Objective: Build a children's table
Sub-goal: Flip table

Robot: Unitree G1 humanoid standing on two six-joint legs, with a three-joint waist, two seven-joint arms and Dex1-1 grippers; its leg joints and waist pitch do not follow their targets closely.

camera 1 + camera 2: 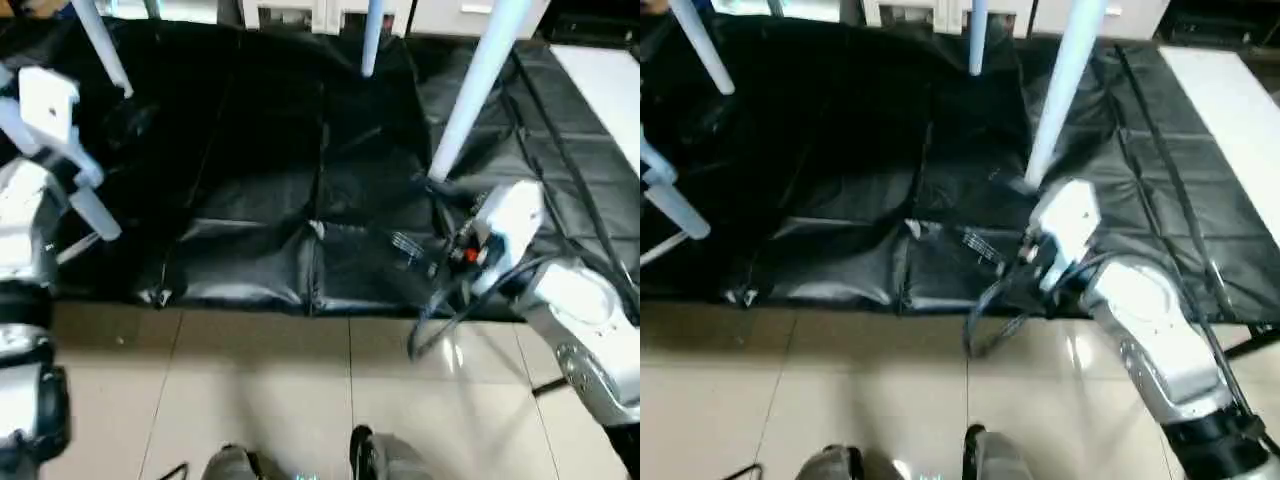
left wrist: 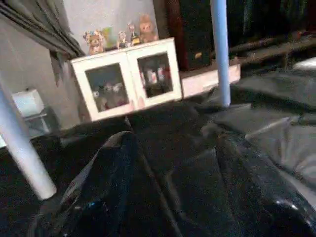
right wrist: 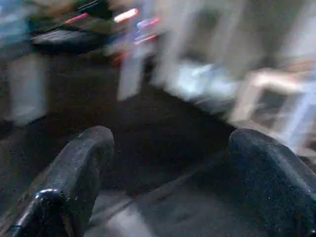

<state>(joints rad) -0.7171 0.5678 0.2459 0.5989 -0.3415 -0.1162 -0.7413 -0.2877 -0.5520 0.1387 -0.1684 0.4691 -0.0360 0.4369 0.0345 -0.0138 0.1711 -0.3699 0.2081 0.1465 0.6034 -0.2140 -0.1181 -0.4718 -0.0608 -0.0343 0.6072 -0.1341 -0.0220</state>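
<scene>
On the black-draped table [image 1: 260, 200], white tube legs [image 1: 478, 85] stand upright, well apart; the tabletop presumably lies beneath the drape. Legs probably handle as light, stiff, smooth plastic, best grasped around mid-shaft. Right end effector [image 3: 168, 168], jaws wide and empty, sits near one leg's base; left end effector [image 2: 173, 197] gapes, empty.

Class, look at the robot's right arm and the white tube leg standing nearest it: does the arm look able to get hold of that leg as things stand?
Probably yes. The right gripper has its jaws open and empty, and sits close beside the foot of the white tube leg, with bare black cover around it and nothing between them.
</scene>
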